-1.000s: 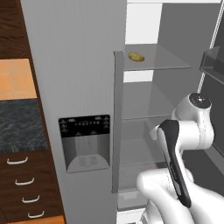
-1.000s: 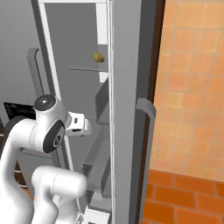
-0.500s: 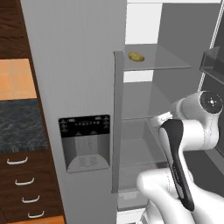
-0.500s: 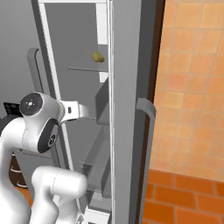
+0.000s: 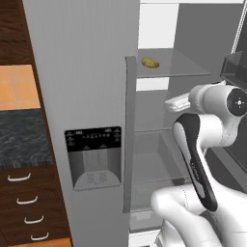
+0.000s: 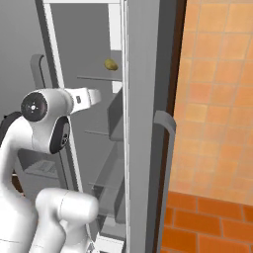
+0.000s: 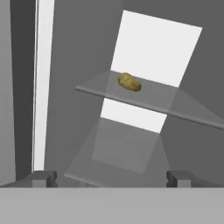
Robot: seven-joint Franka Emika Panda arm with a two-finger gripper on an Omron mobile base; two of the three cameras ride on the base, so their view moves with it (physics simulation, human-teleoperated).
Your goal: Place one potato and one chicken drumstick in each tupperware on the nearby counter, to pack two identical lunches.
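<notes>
A small yellow-brown potato (image 5: 150,62) (image 6: 110,64) (image 7: 129,82) lies on the upper glass shelf (image 5: 178,70) (image 7: 179,109) of the open fridge. My gripper (image 7: 111,178) is open with nothing between its fingers. It sits a little above and in front of the shelf, pointing slightly down into the fridge and well apart from the potato. The black speckled counter (image 5: 21,135) is at the far left, beyond the fridge. The tupperware and the chicken drumstick are out of view.
The closed grey fridge door (image 5: 87,96) with its dispenser panel (image 5: 94,157) stands left of the opening. The opened door (image 6: 143,123) and its handle (image 6: 165,163) flank the right side. A lower glass shelf (image 7: 122,148) sits beneath. Dark drawers (image 5: 24,202) are under the counter.
The hand has risen toward the potato shelf and the elbow has swung outward. The potato has not moved. The jaws have stayed open.
</notes>
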